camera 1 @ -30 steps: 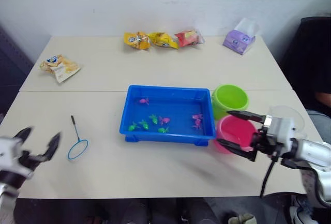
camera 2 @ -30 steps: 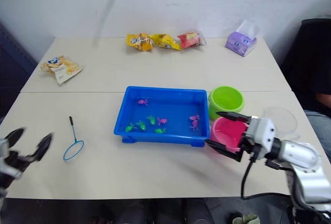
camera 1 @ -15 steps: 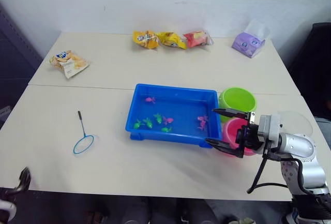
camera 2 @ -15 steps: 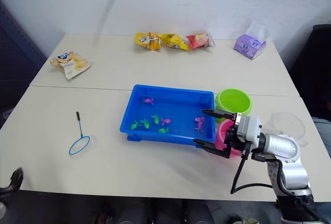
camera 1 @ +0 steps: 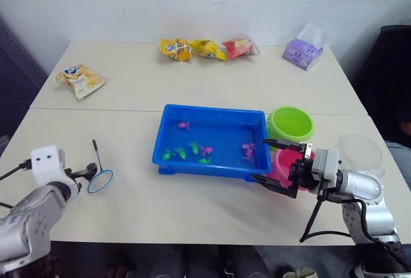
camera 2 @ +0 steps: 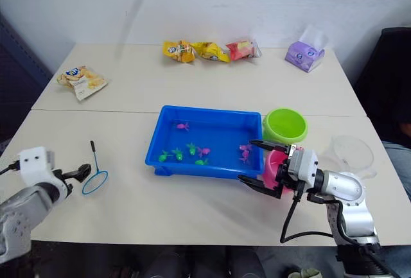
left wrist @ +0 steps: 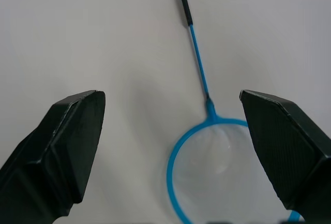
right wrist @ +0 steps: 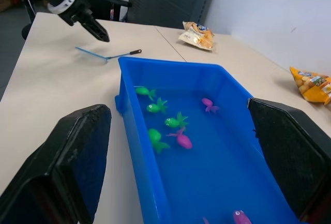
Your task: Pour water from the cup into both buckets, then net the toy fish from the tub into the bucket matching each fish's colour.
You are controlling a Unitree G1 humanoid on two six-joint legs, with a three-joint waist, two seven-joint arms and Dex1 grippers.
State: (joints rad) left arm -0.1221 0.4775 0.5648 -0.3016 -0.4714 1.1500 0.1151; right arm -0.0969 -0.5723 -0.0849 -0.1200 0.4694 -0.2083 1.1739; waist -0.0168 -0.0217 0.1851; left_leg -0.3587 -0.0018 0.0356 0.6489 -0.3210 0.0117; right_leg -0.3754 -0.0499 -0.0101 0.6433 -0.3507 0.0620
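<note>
The net (camera 1: 98,174) lies flat on the table (camera 1: 192,85), well to the left of the blue tub (camera 1: 210,140), its hoop toward the robot and its dark-tipped handle pointing away. The left gripper (left wrist: 170,146) hovers just over it, fingers spread wide on either side of the hoop and holding nothing.

The tub holds water and the toy fish (camera 1: 186,152): a cluster of green and pink ones near its left front, one pink fish farther back, and pink ones by its right end. Just right of the tub stand the two buckets, the green bucket (camera 1: 290,124) behind and the pink bucket (camera 1: 286,165) in front, touching each other. The right gripper (camera 1: 275,163) hangs at the tub's right front corner, in front of the pink bucket, jaws wide apart and empty. The clear cup (camera 1: 360,152) stands right of the buckets.

Beyond the tub, along the table's far edge, lie three snack packets (camera 1: 205,49) and a purple tissue pack (camera 1: 300,52); another snack bag (camera 1: 79,79) lies far left of the tub.
</note>
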